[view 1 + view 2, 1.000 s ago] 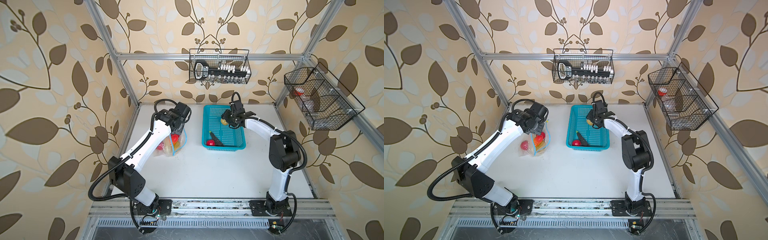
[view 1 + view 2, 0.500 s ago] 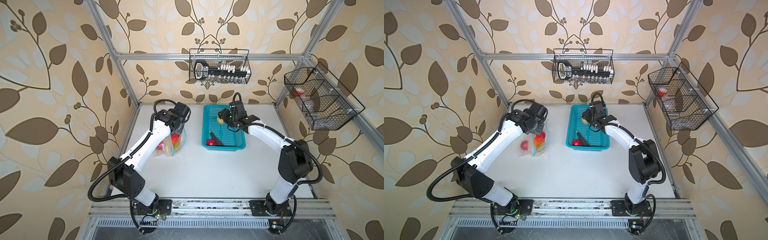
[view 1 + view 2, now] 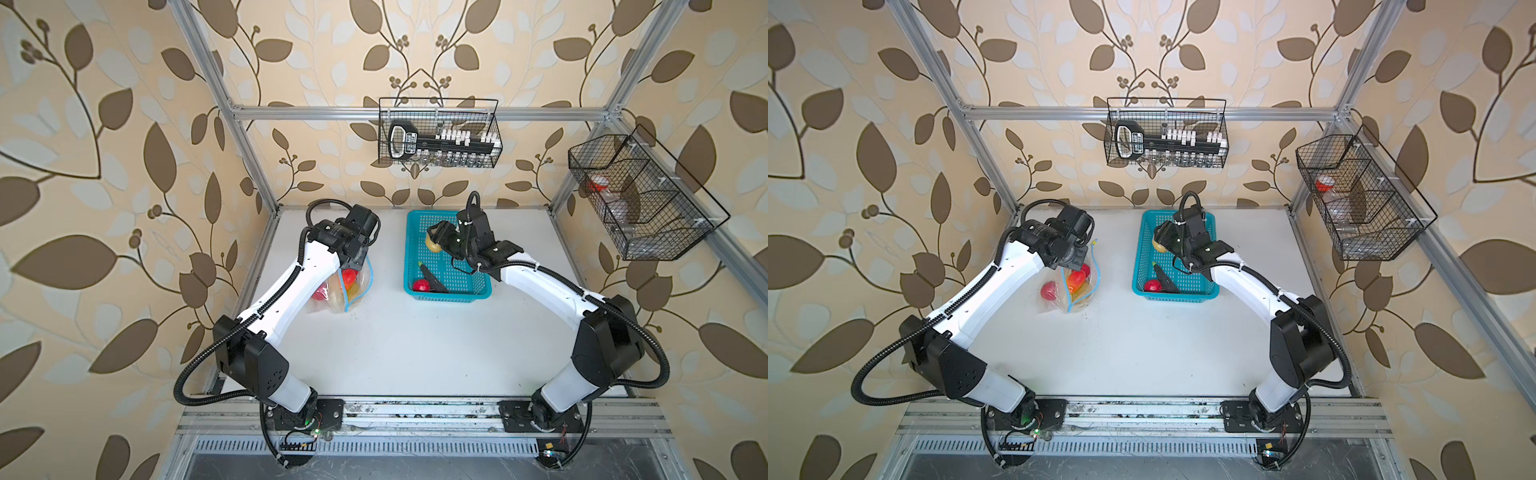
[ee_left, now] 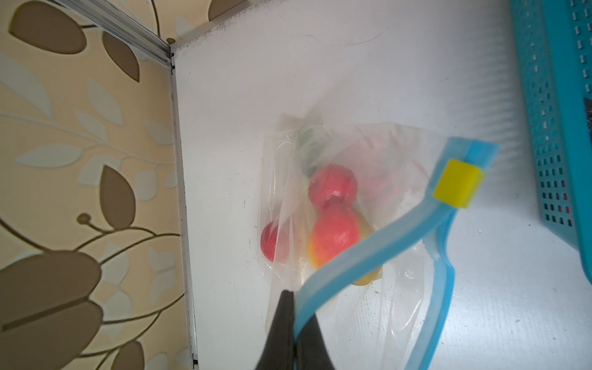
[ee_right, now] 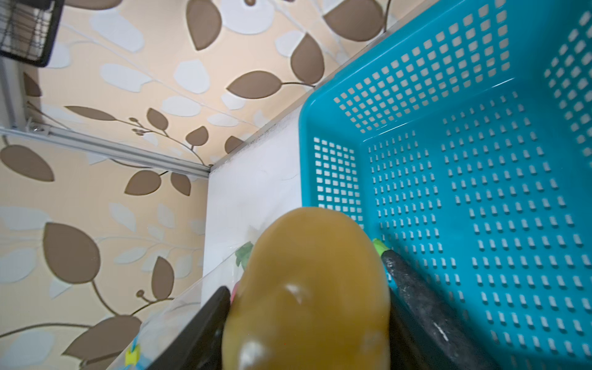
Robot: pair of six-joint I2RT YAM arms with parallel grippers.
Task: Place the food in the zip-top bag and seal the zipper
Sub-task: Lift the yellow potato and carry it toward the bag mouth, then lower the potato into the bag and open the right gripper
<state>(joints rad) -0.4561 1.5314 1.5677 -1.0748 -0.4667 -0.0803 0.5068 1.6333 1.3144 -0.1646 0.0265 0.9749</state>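
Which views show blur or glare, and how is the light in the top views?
Right wrist view: the potato lies very near the lens, soft, with white glare spots. Left wrist view: the left claw is blurred, the bag slightly hazy. In both top views the light is even and shadows on the table are faint.

bag (image 3: 353, 286) left of basket (image 3: 461, 294), tomato (image 3: 420, 285) and eggplant (image 3: 432, 279) in it, potato (image 3: 432, 244) above

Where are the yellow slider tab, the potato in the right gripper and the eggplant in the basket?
yellow slider tab (image 4: 458, 184): left wrist view, middle of its flat face.
potato (image 5: 307, 288): right wrist view, middle of its glossy skin.
eggplant (image 3: 432, 279): in a top view, middle of its dark body.
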